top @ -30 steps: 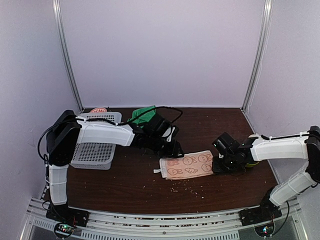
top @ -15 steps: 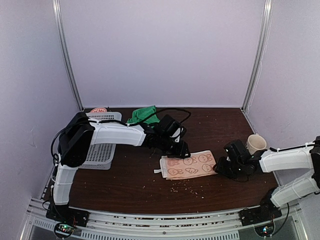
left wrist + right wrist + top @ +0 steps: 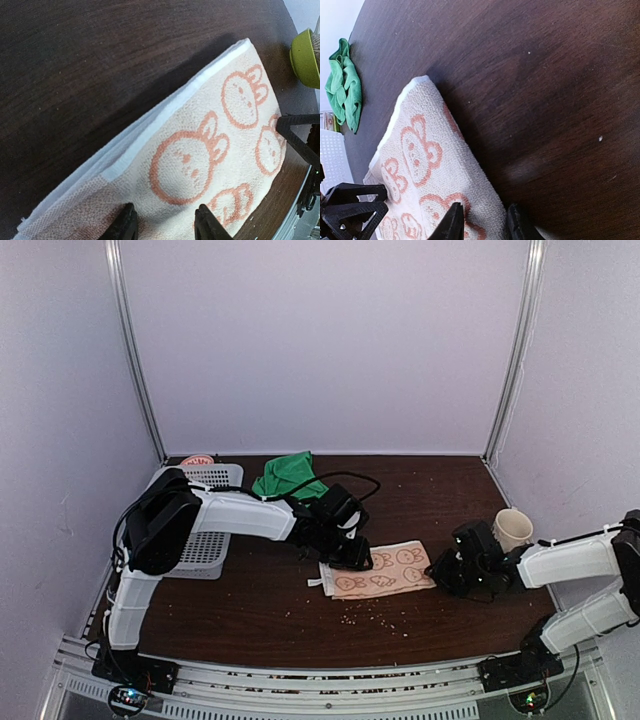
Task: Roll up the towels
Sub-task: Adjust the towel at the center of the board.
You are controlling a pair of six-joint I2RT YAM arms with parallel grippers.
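The pinkish-beige towel (image 3: 378, 571) with orange cartoon figures lies flat, folded, at the table's middle. My left gripper (image 3: 350, 552) sits low at its far left end; in the left wrist view its open fingertips (image 3: 125, 225) rest on the printed towel (image 3: 200, 150). My right gripper (image 3: 445, 570) is at the towel's right end. In the right wrist view its jaws (image 3: 485, 224) stand apart astride the towel's edge (image 3: 435, 165), which lies between them. The green towel (image 3: 287, 475) lies crumpled at the back, also visible as the green towel (image 3: 344, 85) in the right wrist view.
A white perforated basket (image 3: 200, 530) stands at the left with a pink item behind it. A beige cup (image 3: 512, 527) stands by the right arm. A green bowl-like rim (image 3: 305, 57) shows past the towel's right end. Crumbs dot the dark wooden table (image 3: 300, 620).
My right gripper dropped to the towel's right edge and narrowed its jaws around it, uncovering the cup. My left gripper slid forward and down onto the towel's left end.
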